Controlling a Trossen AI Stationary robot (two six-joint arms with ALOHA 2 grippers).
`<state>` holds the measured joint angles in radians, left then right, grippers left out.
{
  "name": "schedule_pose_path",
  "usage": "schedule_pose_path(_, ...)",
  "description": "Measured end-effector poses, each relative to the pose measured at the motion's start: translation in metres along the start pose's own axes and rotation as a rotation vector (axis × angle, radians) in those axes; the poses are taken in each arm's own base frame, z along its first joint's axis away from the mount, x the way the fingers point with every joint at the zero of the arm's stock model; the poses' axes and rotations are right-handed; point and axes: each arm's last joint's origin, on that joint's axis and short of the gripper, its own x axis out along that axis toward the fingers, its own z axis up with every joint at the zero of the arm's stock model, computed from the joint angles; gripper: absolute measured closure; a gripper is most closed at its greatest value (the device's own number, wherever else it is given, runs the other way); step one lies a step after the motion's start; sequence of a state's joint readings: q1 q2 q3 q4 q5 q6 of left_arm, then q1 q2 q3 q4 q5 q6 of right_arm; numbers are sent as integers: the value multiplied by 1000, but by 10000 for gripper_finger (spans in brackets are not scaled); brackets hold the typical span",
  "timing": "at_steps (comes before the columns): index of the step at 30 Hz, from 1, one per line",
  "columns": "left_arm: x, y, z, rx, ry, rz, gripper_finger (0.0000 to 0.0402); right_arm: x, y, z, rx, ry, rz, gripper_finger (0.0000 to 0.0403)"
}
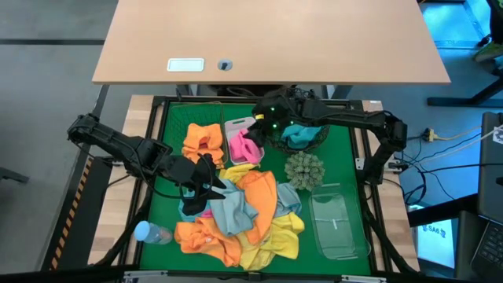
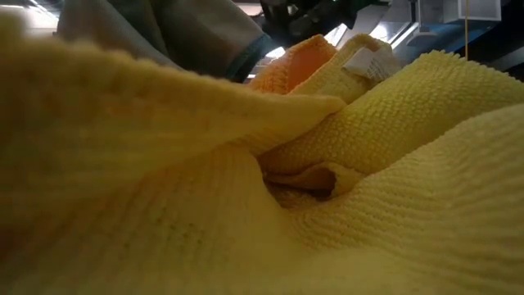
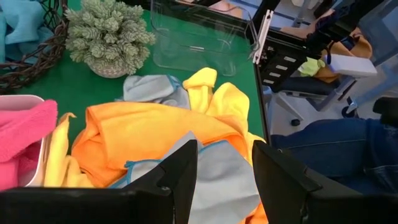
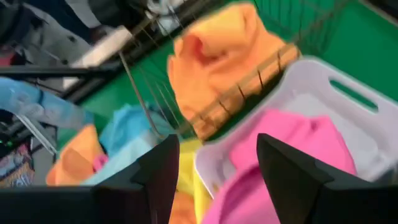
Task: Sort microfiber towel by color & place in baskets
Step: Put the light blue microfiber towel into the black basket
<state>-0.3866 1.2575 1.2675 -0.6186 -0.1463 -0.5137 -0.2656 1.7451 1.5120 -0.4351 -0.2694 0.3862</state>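
A heap of microfiber towels lies on the green mat: orange, grey and yellow. My left gripper hovers open over the heap, above a grey towel and an orange towel. My right gripper is open above the white tub, where a pink towel lies. The dark wire-grid basket holds an orange towel. The round black basket holds a teal towel. The clear tray stands at the mat's right.
A spiky grey-green ball plant stands between the round basket and the clear tray. A clear bottle with a blue cap lies at the mat's near left. A yellow towel fills the low view. A person's legs show beyond the table.
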Motion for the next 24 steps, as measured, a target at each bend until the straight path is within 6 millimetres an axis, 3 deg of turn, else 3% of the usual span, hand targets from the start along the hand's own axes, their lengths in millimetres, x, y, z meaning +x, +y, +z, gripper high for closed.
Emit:
schedule_pose_path(6,6,0,-1,-2,14,8,255,-16,3,2,-72,52,184,189)
schedule_pose_path(14,43,-2,-15,31,124,70,255,-68,39,-2,-222,9,247,189)
schedule_pose_path(19,65,-4,-25,34,235,33,255,-95,62,-15,-290,39,263,189)
schedule_pose_path(24,84,-9,-36,42,311,-1,255,-107,80,-34,-342,106,227,189)
